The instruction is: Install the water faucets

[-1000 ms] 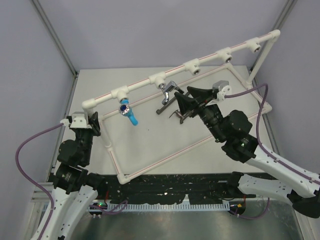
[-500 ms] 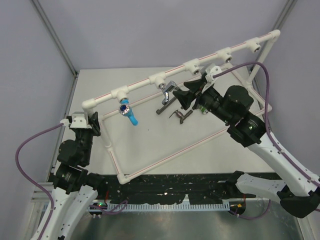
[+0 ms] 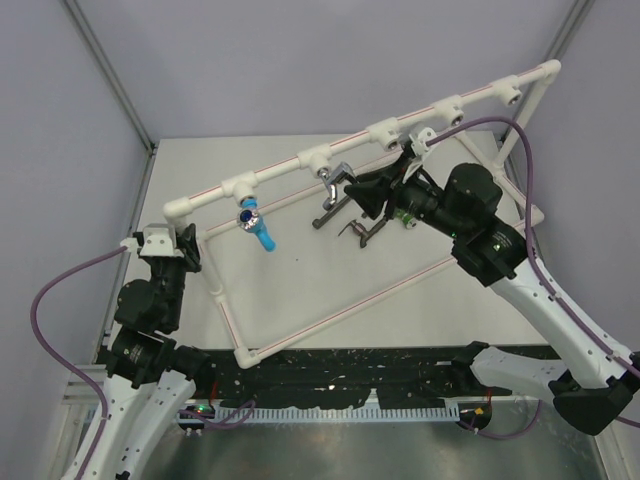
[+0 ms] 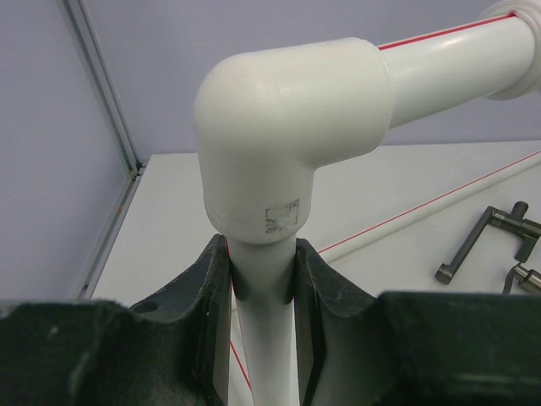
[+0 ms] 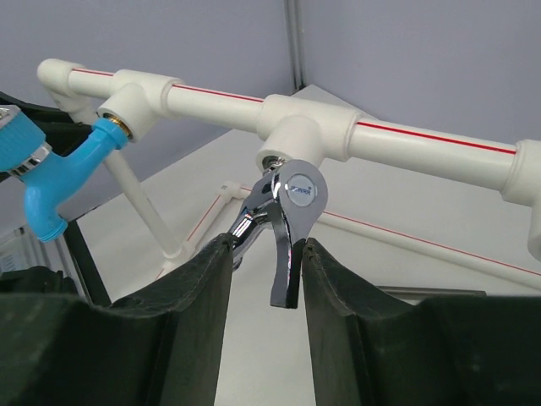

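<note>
Closing in on the chrome faucet (image 5: 296, 190) at its socket
The right gripper (image 5: 269, 262) has its jaws still open on both sides of the chrome handle, and the tap hangs from a tee of the white pipe frame (image 5: 423, 139), with the blue faucet (image 5: 59, 182) in the neighbouring socket. The left gripper (image 4: 262, 271) is clamped on the frame's upright under the elbow. One dark faucet (image 3: 328, 212) and a second dark faucet (image 3: 360, 233) lie on the table (image 3: 300, 280)

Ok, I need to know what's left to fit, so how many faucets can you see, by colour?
Blue faucet: 1
Chrome faucet: 1
Dark brown-grey faucets: 2
Green faucet: 1
Total: 5
</note>
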`<state>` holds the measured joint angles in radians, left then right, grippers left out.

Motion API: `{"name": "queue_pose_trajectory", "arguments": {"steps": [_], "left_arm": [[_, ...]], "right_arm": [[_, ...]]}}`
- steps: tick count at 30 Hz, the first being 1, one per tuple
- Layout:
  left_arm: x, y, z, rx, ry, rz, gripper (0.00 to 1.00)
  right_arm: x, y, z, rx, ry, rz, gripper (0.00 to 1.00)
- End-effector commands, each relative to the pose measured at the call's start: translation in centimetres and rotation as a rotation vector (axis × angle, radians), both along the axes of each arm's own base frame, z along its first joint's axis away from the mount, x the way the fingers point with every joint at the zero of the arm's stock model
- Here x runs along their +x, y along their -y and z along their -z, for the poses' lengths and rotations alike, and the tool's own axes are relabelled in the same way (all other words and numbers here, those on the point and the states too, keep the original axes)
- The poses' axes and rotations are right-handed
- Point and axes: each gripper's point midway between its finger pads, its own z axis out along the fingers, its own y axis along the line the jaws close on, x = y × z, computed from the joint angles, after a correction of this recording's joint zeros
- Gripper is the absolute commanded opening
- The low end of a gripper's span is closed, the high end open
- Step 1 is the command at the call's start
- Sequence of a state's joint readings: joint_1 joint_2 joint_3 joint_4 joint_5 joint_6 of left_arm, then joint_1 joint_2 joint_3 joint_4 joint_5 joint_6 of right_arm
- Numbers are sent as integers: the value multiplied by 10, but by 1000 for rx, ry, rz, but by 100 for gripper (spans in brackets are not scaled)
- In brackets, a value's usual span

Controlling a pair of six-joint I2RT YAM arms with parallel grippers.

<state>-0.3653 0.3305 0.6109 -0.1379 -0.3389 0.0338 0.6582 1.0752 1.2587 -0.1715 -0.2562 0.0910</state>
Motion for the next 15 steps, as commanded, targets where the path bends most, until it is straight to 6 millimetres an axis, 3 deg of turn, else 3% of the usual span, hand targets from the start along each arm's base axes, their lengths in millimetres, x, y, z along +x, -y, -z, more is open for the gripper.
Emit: {"name": "queue_pose_trajectory", "arguments": {"steps": [1, 8, 12, 15], "left_arm": [[2, 6, 19, 57, -62, 33, 0], [4, 6, 22, 62, -74, 27, 0], [5, 8, 23, 64, -82, 34, 0], [4, 6, 22, 65, -76, 27, 0]], "right_arm": [[-48, -13, -17, 111, -47, -197, 41], [-60, -19, -15, 137, -76, -265, 33], [-59, -14, -28, 132, -7, -248, 39], [-51, -5, -27, 93, 16, -179, 49]]}}
